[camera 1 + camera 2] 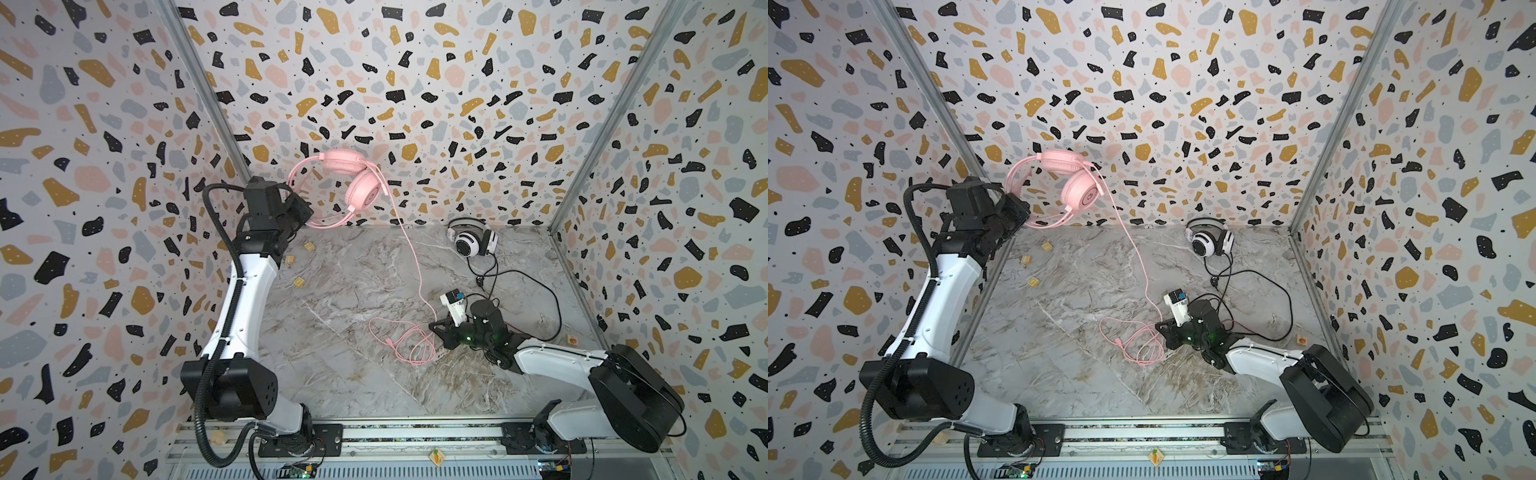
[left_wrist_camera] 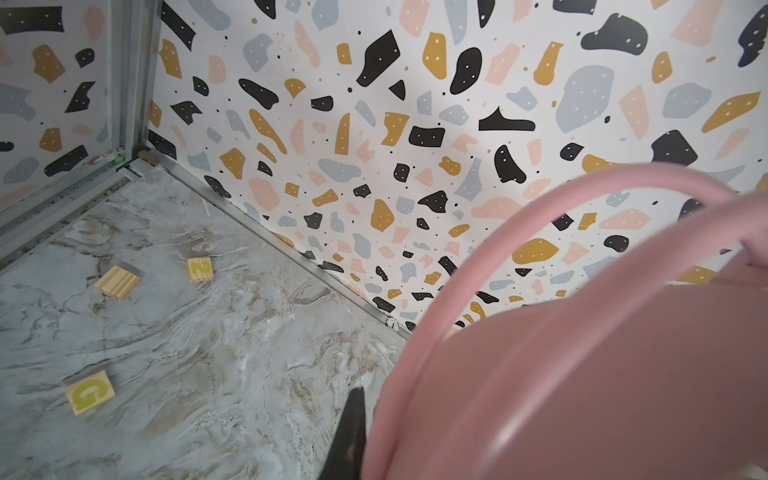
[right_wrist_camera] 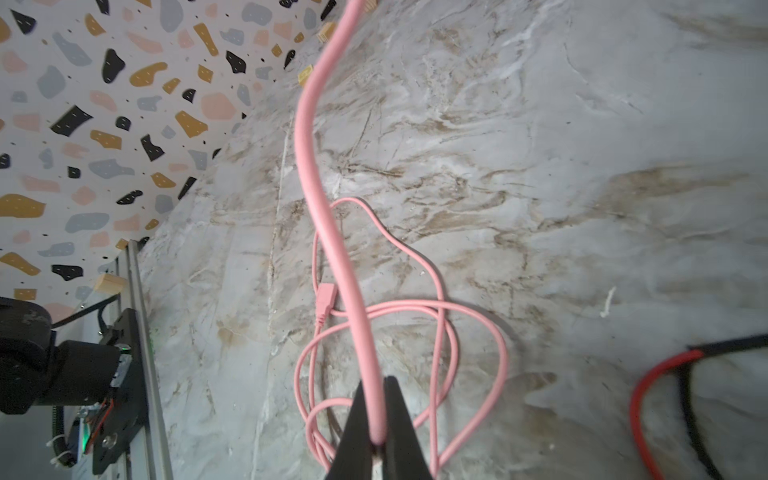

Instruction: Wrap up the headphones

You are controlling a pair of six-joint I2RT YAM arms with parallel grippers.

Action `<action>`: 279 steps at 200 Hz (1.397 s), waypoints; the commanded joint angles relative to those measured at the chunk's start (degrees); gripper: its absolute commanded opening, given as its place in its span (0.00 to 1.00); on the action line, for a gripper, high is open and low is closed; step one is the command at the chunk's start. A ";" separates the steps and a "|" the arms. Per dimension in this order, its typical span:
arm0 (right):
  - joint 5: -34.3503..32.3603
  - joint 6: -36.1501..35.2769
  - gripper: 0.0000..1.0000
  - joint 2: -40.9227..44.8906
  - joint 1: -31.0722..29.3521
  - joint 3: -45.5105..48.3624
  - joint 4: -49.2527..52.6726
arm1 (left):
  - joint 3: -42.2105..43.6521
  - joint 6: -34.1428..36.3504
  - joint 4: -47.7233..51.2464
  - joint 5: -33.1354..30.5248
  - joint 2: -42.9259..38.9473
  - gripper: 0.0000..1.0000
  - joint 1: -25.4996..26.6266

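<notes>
My left gripper (image 1: pixel 308 216) (image 1: pixel 1025 217) is shut on the band of the pink headphones (image 1: pixel 365 194) (image 1: pixel 1080 192) and holds them in the air at the back left. In the left wrist view the pink headphones (image 2: pixel 582 374) hide all but one black finger (image 2: pixel 353 432). Their pink cable (image 1: pixel 415 266) (image 1: pixel 1140 266) slopes down to my right gripper (image 1: pixel 435 326) (image 1: pixel 1161 328), low over the table. That right gripper (image 3: pixel 376 388) is shut on the pink cable (image 3: pixel 316 166). Slack loops and the plug (image 3: pixel 325 297) lie on the marble underneath. The white-and-black headphones (image 1: pixel 471 242) (image 1: pixel 1208 242) rest at the back right.
The black cable (image 1: pixel 544 291) sprawls behind and beside my right arm. Three wooden letter blocks (image 1: pixel 298 282) (image 2: pixel 89 392) lie near the left wall, and a small block (image 1: pixel 572 340) by the right wall. Patterned walls close three sides; a metal rail (image 1: pixel 415 432) runs along the front.
</notes>
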State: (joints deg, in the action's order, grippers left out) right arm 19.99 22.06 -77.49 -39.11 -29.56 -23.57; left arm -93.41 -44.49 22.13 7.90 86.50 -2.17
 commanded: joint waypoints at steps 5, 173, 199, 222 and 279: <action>-6.24 -6.47 0.03 2.60 -1.76 -7.62 13.48 | -0.85 -2.85 -9.12 -0.81 -3.98 0.00 0.36; -22.56 -19.77 0.04 -5.61 -18.60 -58.80 71.50 | 21.45 12.59 -6.89 -24.99 -12.96 0.00 18.97; -28.09 -21.75 0.04 -7.75 -18.34 -65.32 74.41 | 22.53 16.51 -4.66 -20.64 -12.19 0.00 21.08; -28.95 -22.49 0.05 -8.68 -15.89 -70.28 76.98 | 25.33 18.69 -3.95 -18.84 -14.23 0.00 21.23; -29.42 -22.34 0.05 -7.49 -10.15 -72.30 78.59 | 27.33 22.76 -0.62 -13.88 -18.25 0.00 21.13</action>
State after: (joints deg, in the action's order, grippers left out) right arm -8.69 0.08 -86.98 -51.62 -101.45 52.10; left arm -65.49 -23.09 25.87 -10.41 71.55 19.03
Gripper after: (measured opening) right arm 0.065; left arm 0.087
